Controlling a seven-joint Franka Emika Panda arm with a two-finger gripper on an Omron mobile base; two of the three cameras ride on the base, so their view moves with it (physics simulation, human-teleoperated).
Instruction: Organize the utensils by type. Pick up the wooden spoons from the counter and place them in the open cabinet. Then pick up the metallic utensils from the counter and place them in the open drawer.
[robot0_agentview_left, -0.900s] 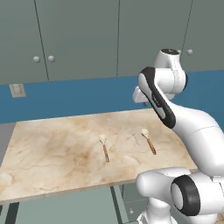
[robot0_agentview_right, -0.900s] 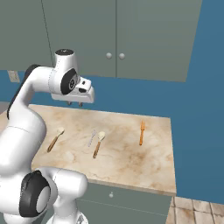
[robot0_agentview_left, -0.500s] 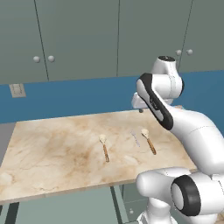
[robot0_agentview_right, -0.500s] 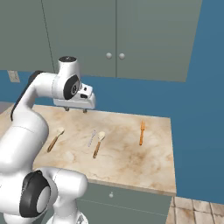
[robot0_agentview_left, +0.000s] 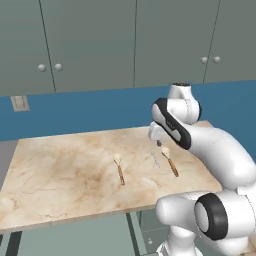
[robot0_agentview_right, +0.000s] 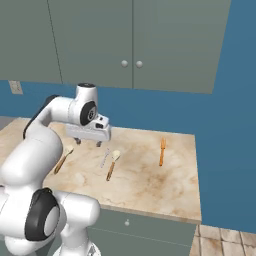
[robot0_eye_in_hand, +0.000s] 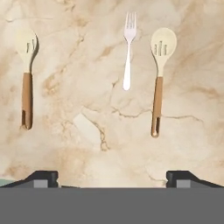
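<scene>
While the arm hangs over the counter, I log each view in turn.

Left base view: two wooden spoons lie on the counter, one mid-slab, the other further right, with a thin metal fork just left of that second spoon. The hand hovers above this right-hand pair, apart from both. Upper cabinets along the far wall all look shut from here; I see no open cabinet, only an open drawer below the counter's front edge.

Right base view: an orange-brown fork-shaped utensil lies well apart, toward the right end of the counter. The hand sits above the slab between the left spoon and the fork-and-spoon pair.

Hand view: fingertips spread wide at the bottom edge, nothing between them, touching nothing. Left spoon, fork and right spoon lie parallel, handles toward the camera.

Risk, my judgement: fork and right spoon lie close; with fingers this wide, a descent onto that spoon could catch or nudge the fork. The thin handles lie flat and could slip from a pinch. The destination cabinet needs locating first.
</scene>
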